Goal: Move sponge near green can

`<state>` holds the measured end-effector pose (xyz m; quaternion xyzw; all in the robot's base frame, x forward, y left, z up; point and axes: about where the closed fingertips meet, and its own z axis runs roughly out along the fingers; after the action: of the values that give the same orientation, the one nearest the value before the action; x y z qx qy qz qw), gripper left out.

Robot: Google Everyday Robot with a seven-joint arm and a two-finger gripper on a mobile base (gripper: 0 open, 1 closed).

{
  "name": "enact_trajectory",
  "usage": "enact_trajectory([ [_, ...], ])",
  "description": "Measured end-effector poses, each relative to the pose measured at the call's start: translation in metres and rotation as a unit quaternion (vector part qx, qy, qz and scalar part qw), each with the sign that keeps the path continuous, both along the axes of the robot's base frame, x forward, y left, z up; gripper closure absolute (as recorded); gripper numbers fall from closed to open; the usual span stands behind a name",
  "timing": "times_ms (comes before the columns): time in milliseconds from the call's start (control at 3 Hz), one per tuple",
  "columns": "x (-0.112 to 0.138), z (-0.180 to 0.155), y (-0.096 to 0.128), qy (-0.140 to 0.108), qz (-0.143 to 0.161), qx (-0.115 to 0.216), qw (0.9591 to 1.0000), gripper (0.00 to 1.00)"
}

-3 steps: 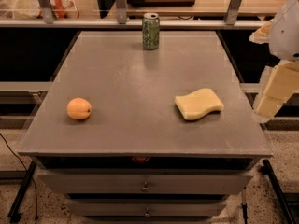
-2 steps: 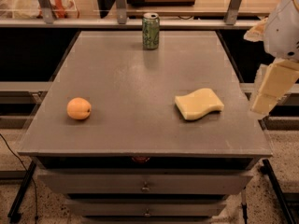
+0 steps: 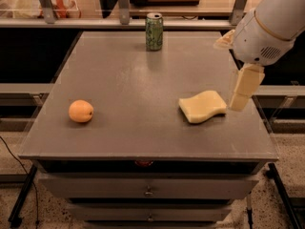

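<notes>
Nothing is judged done yet: the pale yellow, wavy-edged foam sponge (image 3: 202, 106) lies ungrasped on the right of the grey table (image 3: 133, 80), well apart from the upright green drink can (image 3: 154, 31) at the far edge. The pale blocky gripper (image 3: 242, 92) hangs just beside the sponge's right edge; it is open.

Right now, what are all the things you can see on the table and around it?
table: one, grey, fills the middle of the view
drawers: at least two, grey, under the tabletop at the front
green can: one, green with a silver top, upright near the far edge
orange fruit: one, orange, front left of the table
sponge: one, pale yellow, lying flat on the right side
arm: one, white, coming in from the upper right
gripper: one, pale yellow, pointing down just right of the sponge
</notes>
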<state>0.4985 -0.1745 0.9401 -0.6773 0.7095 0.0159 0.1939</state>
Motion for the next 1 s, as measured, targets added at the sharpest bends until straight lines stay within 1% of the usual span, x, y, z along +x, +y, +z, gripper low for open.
enact_trajectory([
  [333, 0.012, -0.03, 0.011, 0.019, 0.028, 0.032, 0.9989, 0.0],
  [667, 0.017, -0.062, 0.019, 0.044, 0.044, 0.059, 0.9963, 0.0],
  [1000, 0.02, -0.083, 0.029, 0.062, 0.06, 0.084, 0.9927, 0.0],
])
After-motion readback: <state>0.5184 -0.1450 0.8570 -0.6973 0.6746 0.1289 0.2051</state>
